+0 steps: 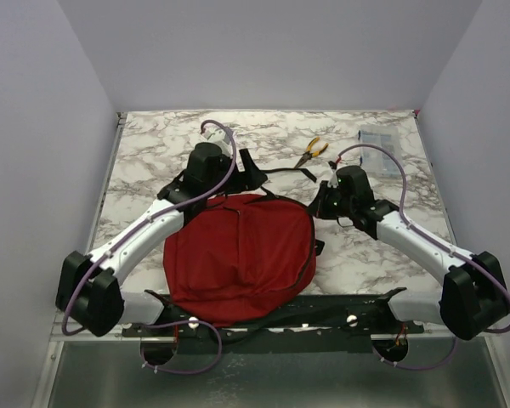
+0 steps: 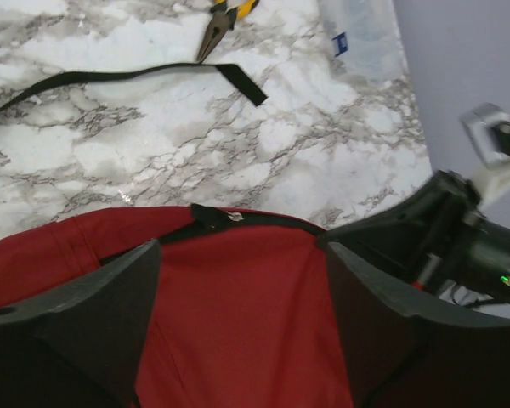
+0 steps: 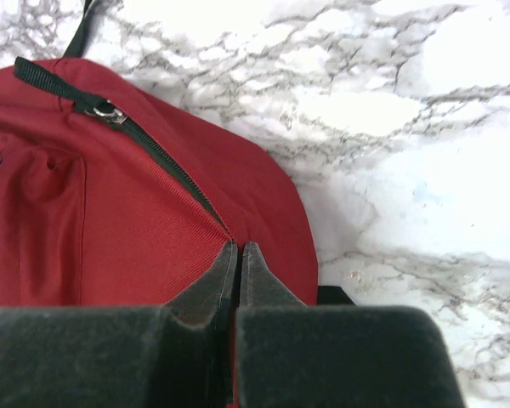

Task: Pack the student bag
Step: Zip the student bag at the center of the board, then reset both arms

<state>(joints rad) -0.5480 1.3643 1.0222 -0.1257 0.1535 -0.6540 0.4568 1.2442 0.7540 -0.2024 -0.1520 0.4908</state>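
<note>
The bag (image 1: 238,255) lies flat in the middle of the bench (image 1: 153,153), near the front edge, between the two arms. It is big, red and made of soft cloth. It will bend and sag when lifted, and it looks flat, so it is likely light and has little in it. It will not break, but smooth cloth can slip out of a weak pinch.

The left hand (image 2: 242,251) hangs over the far edge of the bag with its fingers wide apart and nothing between them. The zip pull (image 2: 230,217) sits just past its tips. The right hand (image 3: 238,251) is at the bag's right edge, where the zip (image 3: 166,166) turns down the side. Its fingers are pressed together, and a thin line of red shows between them, so it seems to pinch the cloth there.

A good spot to grab is the zip pull, or the thick seam beside the zip. One hand should hold the cloth tight while the other pulls, or the whole bag will slide.

A black strap (image 2: 110,76) trails across the bench behind the bag, with pliers (image 1: 311,151) near it.
</note>
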